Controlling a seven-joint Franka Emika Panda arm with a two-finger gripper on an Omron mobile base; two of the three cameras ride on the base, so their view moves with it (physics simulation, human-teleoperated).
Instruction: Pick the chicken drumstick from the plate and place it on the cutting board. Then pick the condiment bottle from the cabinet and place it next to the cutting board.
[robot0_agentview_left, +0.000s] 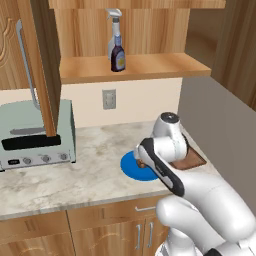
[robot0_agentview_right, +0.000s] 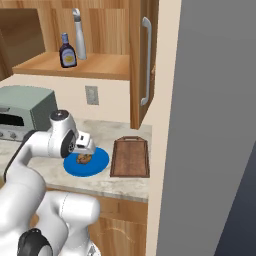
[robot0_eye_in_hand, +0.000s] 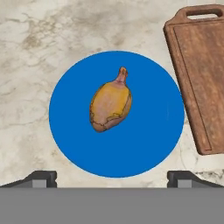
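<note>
I judge the first step to be in hand: the approach to the pick, with nothing lifted yet.

The cabinet (robot0_agentview_right: 100, 65) stands well above and beyond the fingers, its door (robot0_agentview_right: 142, 60) swung open. The counter (robot0_agentview_left: 90, 165) lies under the hand. The cutting board (robot0_eye_in_hand: 201, 83) sits flat beside the plate, off to one side of the fingers, its handle tab pointing away from the hand; it is bare. The plate (robot0_eye_in_hand: 144, 144) lies directly below the gripper (robot0_eye_in_hand: 116, 178), nearly centred between the two tips. The condiment bottle (robot0_agentview_right: 68, 51) stands upright on the cabinet shelf, just in front of a taller grey spray bottle (robot0_agentview_right: 79, 35), far from the fingers.

The chicken drumstick (robot0_eye_in_hand: 110, 104) lies on the plate a little ahead of the midline between the tips, its narrow bone end pointing away from the hand. The fingers stand wide apart, one at each side of the plate's near edge, and hold nothing.

I judge that the next move calls for a straight descent, shifted slightly forward so the tips bracket the thick part of the meat, then a closing across its short width. Its rounded form may slip if gripped near the bone end.
</note>
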